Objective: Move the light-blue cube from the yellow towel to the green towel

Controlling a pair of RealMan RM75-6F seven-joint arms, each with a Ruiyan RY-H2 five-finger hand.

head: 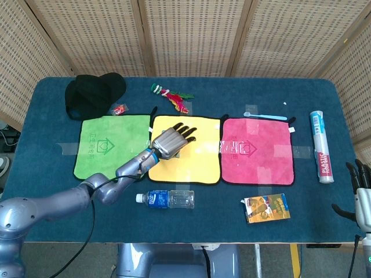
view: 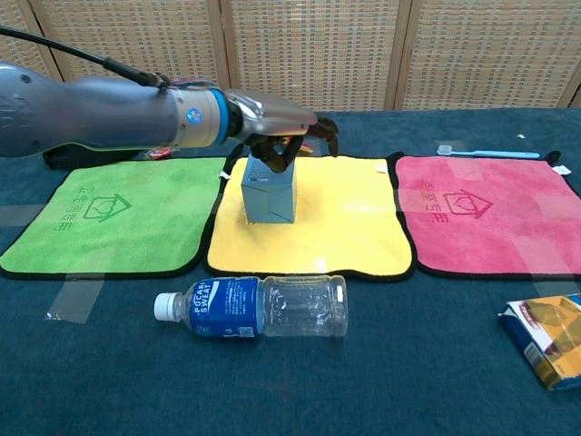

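Light-blue cube (view: 269, 193) sits on yellow towel (view: 336, 227); left hand (view: 277, 125) hovers directly over cube, fingers spread, empty. Lower straight, wrap opposite faces squarely, then lift toward green towel (view: 118, 222).

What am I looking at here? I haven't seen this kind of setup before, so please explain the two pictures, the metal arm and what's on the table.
Both pictures come from the robot's own cameras: the head view looks down on the table, the chest view looks across it from low down. The robot has two arms ending in mechanical hands. Its left hand is reaching over the light-blue cube, fingers spread above its top; the cube stands on the yellow towel and I cannot tell whether it is gripped yet. The right hand waits at the table's edge, fingers apart, holding nothing. The green towel, where the cube should go, lies beside the yellow one, with a pink towel on the other side. Also there: a plastic bottle, a black cap and a snack packet.
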